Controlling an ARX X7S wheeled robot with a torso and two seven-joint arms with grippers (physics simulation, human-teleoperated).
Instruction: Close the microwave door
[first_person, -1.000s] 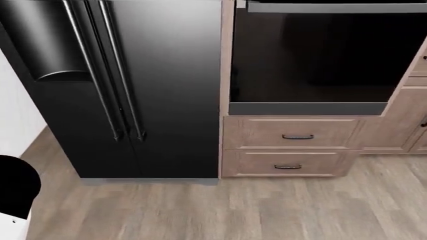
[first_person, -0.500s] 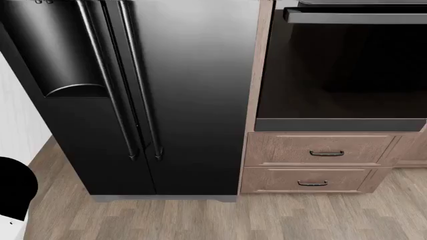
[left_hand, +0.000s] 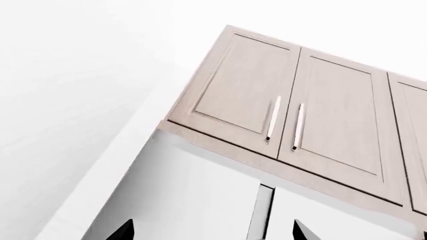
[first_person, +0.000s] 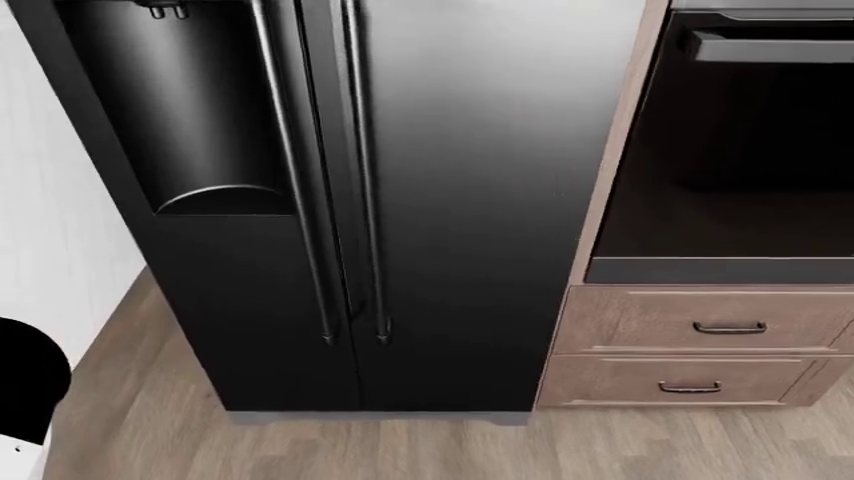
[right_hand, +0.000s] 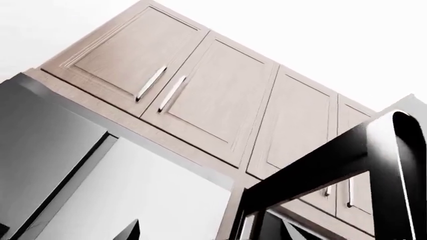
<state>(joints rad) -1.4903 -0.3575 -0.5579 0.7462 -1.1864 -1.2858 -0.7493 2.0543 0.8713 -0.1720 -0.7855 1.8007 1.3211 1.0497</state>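
Observation:
The microwave door (right_hand: 347, 160) shows only in the right wrist view, a black frame with a rounded corner swung out open below the upper cabinets. The microwave body is mostly hidden behind it. My right gripper (right_hand: 212, 233) is open, only its two dark fingertips (right_hand: 128, 231) showing, well short of the door and holding nothing. My left gripper (left_hand: 213, 234) is also open and empty, its fingertips (left_hand: 124, 232) far apart and pointing up at the fridge top. Neither gripper nor the microwave appears in the head view.
The head view holds a black two-door fridge (first_person: 400, 180) with long vertical handles (first_person: 360, 170). A built-in black oven (first_person: 734, 160) stands at its right over two wooden drawers (first_person: 707, 325). The floor is wood planks (first_person: 334, 445). Upper wooden cabinets (left_hand: 293, 115) run above the fridge.
The head view has shifted left and closer: the fridge has grown and slid right, and the oven and drawers have moved toward the right edge.

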